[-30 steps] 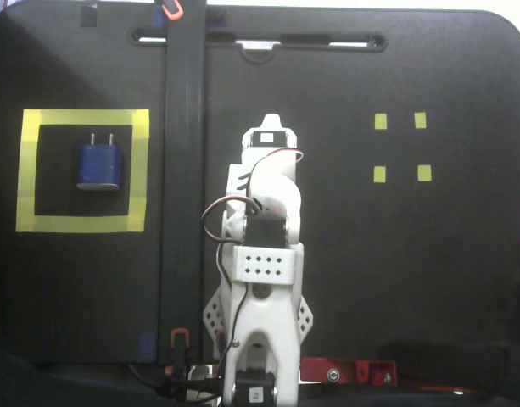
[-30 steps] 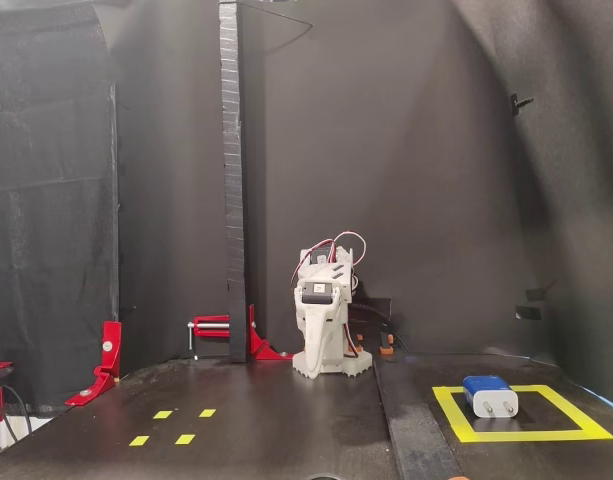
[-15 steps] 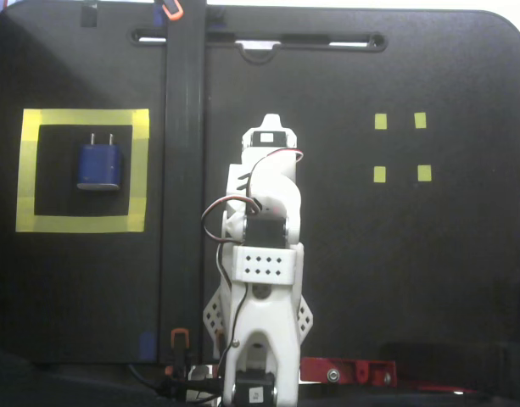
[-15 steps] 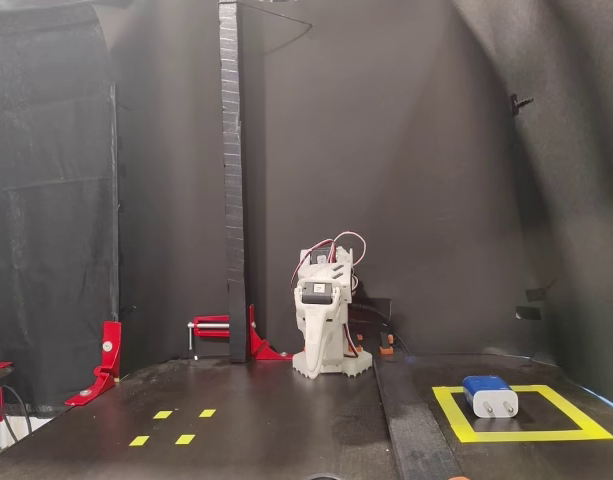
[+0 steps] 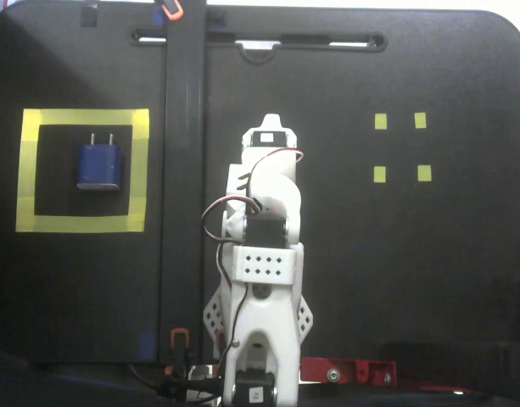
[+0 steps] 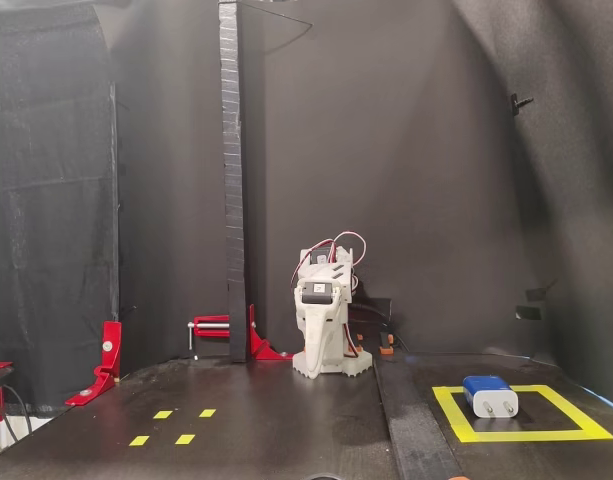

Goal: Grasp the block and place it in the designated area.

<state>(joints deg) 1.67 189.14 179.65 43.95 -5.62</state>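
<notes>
The dark-blue block lies flat inside the designated area, a yellow tape square at the left of the overhead-looking fixed view, prongs pointing to the far edge. In the low fixed view the block sits in the same square at the right front. The white arm is folded over its base in the table's middle, well apart from the block. Its gripper points down at the table, looks shut, and holds nothing.
Several tiny yellow markers sit on the opposite side of the table. A tall black post stands beside the arm, held by a red clamp. Another red clamp is at the left edge.
</notes>
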